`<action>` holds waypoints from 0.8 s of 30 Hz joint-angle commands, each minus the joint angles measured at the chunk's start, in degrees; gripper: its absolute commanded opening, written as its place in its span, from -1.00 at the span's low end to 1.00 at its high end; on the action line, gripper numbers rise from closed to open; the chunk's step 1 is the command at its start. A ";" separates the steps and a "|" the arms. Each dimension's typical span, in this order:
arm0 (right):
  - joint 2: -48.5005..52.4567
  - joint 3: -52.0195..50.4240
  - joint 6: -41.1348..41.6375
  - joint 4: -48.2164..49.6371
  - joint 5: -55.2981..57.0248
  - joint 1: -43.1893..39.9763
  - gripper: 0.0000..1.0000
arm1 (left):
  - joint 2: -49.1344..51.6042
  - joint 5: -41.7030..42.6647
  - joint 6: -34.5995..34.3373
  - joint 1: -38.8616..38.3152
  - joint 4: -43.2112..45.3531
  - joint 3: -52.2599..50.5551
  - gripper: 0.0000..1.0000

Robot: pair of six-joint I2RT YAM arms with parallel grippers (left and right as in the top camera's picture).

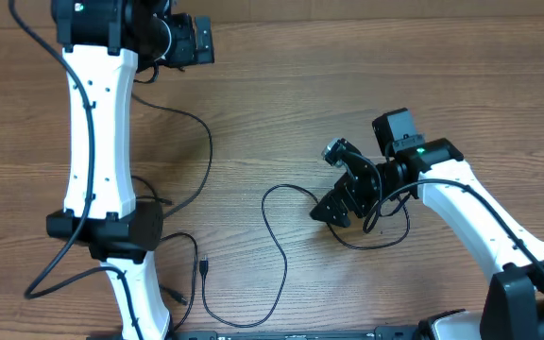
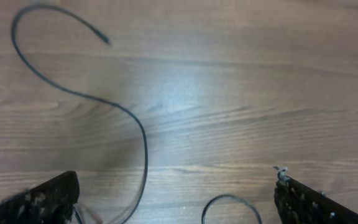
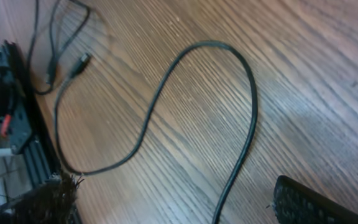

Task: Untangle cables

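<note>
Nearly done imo: thin black cables [image 3: 254, 99] lie mostly apart on wooden counter [image 1: 281, 104]; left end effector [image 2: 178, 186] and right end effector [image 3: 169, 190] both released.

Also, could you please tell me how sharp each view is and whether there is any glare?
Overhead: sharp, evenly lit, the cables crisp. Left wrist: soft and smeared, with a pale glare patch on the table. Right wrist: the looped cable fairly sharp, wood grain clear.
</note>
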 commanded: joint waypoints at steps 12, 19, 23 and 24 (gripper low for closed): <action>0.74 -9.44 21.79 17.92 17.75 0.55 1.00 | -2.64 -1.01 1.33 -0.04 0.33 0.94 0.99; 0.92 -9.79 28.33 19.23 20.28 0.94 1.00 | -2.64 -1.01 1.33 -0.04 0.07 0.94 0.99; 1.03 -11.15 23.96 21.03 16.44 4.11 1.00 | -2.64 -1.01 1.31 -0.04 -0.02 0.94 1.00; 1.03 -11.43 23.28 21.16 16.48 5.25 1.00 | -2.64 -1.01 1.31 -0.04 -0.04 0.94 1.00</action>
